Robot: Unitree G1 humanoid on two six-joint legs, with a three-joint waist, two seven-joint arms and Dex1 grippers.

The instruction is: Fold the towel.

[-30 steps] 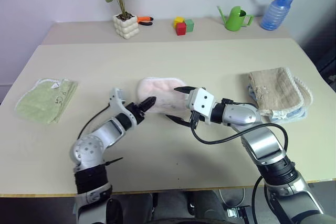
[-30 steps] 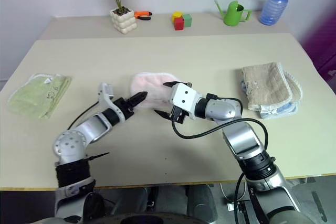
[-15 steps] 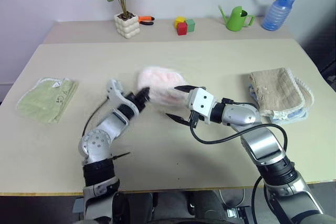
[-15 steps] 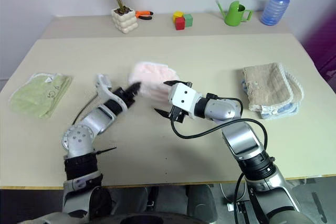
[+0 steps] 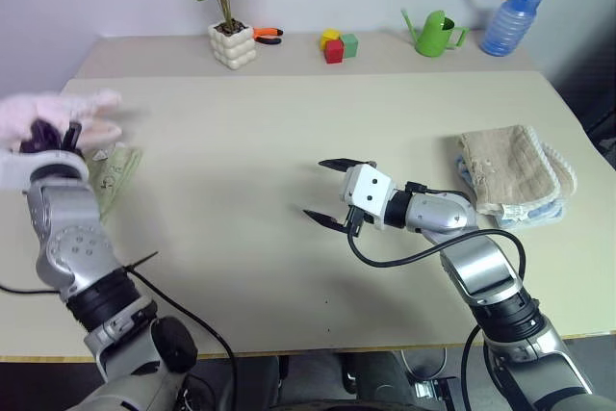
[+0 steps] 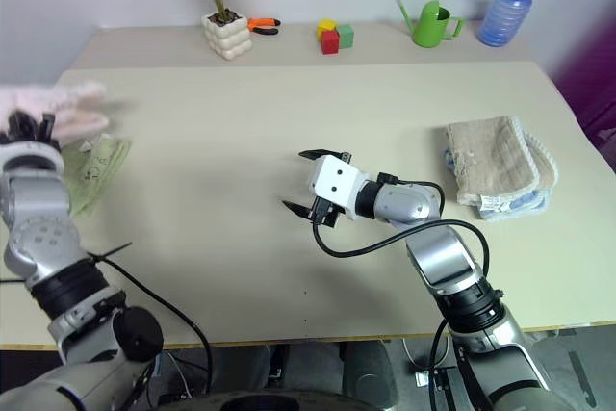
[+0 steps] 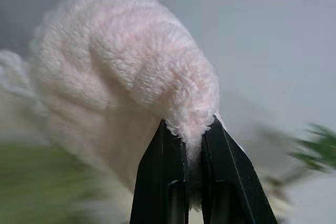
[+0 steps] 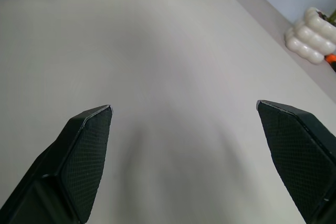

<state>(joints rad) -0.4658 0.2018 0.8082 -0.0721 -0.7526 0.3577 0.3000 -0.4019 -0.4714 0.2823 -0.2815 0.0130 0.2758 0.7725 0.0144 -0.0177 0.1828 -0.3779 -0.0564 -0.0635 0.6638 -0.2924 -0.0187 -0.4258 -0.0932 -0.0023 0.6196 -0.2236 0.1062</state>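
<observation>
The towel (image 7: 126, 72), a small pale pink piece of fluffy terry cloth, is held bunched up in the air at the far left of the desk (image 5: 289, 132). A fold of it is pinched between the closed fingers (image 7: 160, 182) of the left hand (image 5: 46, 134), and the rest is seen bulging above them in a rounded lump.

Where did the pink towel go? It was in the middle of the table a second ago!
The left gripper closed on the pink towel, lifted it off the middle of the table and swung it far out to the robot's left, above the green towel. The right gripper stayed open in the same spot. The tan towel and the things along the back did not move.
</observation>
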